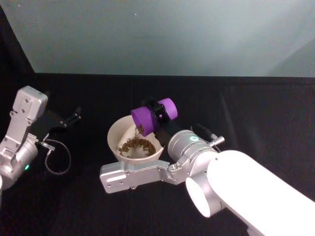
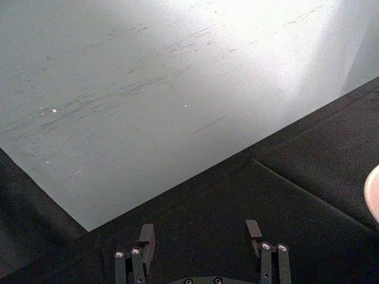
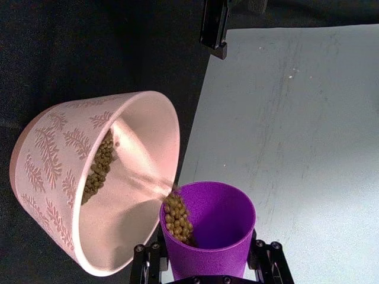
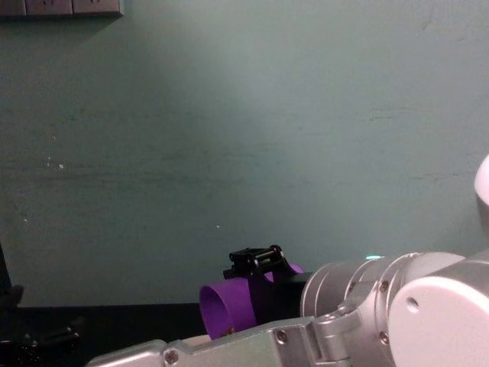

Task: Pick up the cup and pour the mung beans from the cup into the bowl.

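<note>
Prob. a robotics lab / test cell. Desk (image 1: 266, 108) is draped edge to edge in plain black cloth. Behind it stands a bare, scuffed pale grey-green wall (image 4: 244, 115) w/ a row of sockets (image 4: 61, 7) at the top. Two bare-metal arms work over it, left arm (image 1: 22, 128) and right arm (image 1: 246, 191), w/ an exposed cable (image 1: 70, 157) looped over the cloth.

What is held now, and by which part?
The right gripper holds the cup by its side walls, around mid-height, tipped over the bowl. The left gripper is open and holds nothing.

Tipped cup (image 1: 146, 121) just over bowl (image 1: 114, 135)
</note>
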Robot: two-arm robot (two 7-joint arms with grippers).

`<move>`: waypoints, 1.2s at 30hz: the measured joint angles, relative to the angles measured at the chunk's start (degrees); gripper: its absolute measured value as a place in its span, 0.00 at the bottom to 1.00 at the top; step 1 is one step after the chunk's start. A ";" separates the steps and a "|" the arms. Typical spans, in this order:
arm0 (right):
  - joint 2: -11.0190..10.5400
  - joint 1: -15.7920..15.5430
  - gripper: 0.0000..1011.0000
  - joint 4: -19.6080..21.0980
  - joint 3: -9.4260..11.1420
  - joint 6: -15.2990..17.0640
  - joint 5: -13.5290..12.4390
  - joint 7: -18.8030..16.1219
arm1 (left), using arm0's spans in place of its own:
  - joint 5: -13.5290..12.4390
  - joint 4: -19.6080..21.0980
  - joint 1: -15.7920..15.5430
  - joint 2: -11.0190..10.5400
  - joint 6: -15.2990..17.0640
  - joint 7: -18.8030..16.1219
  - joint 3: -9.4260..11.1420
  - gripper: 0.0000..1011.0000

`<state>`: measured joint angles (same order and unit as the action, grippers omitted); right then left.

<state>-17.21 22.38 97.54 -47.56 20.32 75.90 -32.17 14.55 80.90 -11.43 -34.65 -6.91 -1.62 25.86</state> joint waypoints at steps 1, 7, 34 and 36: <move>0.05 -0.08 0.71 0.04 0.09 -0.10 0.11 -0.03 | 0.00 0.00 0.00 0.00 0.00 0.00 0.00 0.99; 0.14 -0.31 0.71 0.27 0.22 -0.24 0.80 -0.30 | 0.00 0.00 0.00 0.00 0.00 0.00 0.00 0.99; 0.07 0.08 0.71 0.52 -1.19 -0.53 4.93 -2.34 | 0.00 0.00 0.00 0.00 0.00 0.00 0.00 0.99; 0.06 0.08 0.71 0.50 -1.26 -0.59 5.07 -2.41 | 0.00 0.00 0.00 0.00 0.00 0.00 0.00 0.99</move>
<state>-17.15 22.46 98.04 -48.82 19.72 80.97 -34.57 14.55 80.90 -11.43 -34.65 -6.91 -1.62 25.86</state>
